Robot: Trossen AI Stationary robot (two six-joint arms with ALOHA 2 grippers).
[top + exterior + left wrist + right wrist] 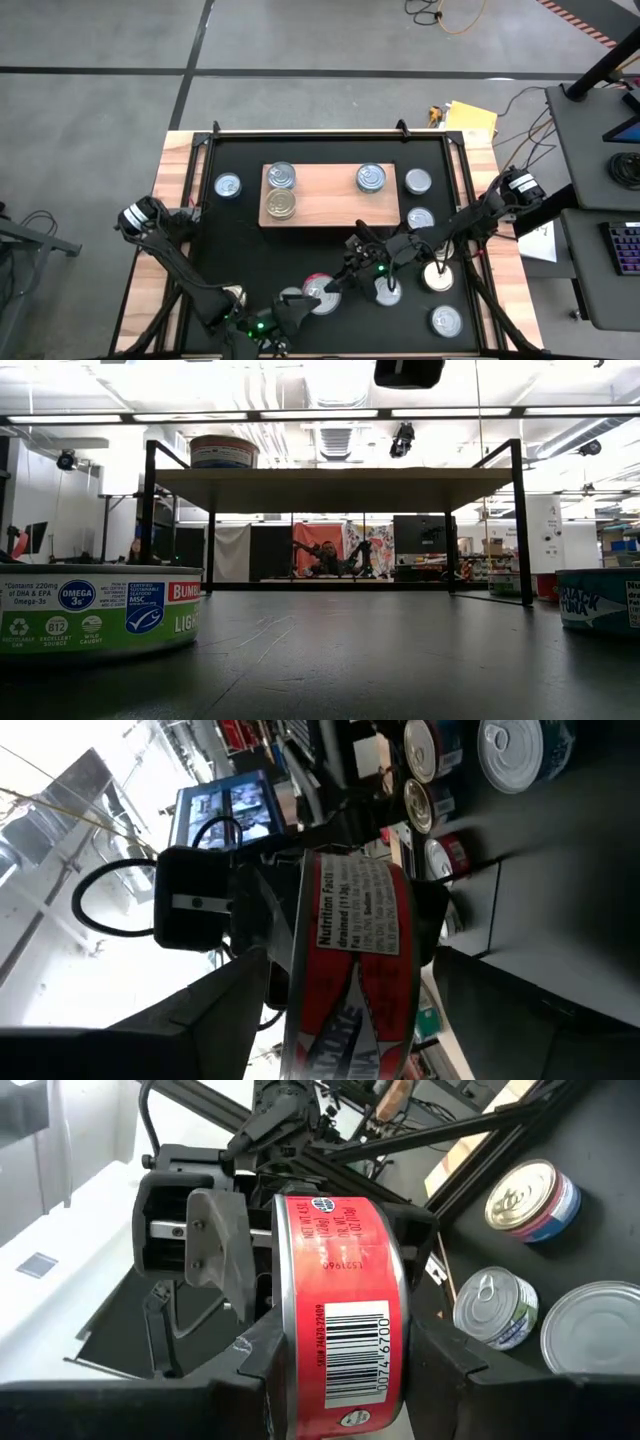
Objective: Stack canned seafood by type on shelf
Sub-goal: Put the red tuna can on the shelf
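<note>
Red-label can [320, 291] is up off the surface [250, 250], front-center, w/ both grippers on it: right gripper [335, 1365] fingers clamp its sides, left gripper [340, 990] fingers also around it. Shelf [325, 195] carries three cans.

A black mat [240, 240] covers the wood-edged table [150, 250]. A light-wood shelf [330, 205] sits toward its far edge with three tins on top, possibly more stacked beneath. Loose tins [418, 181] lie on the mat beside the shelf and toward the near right corner.
</note>
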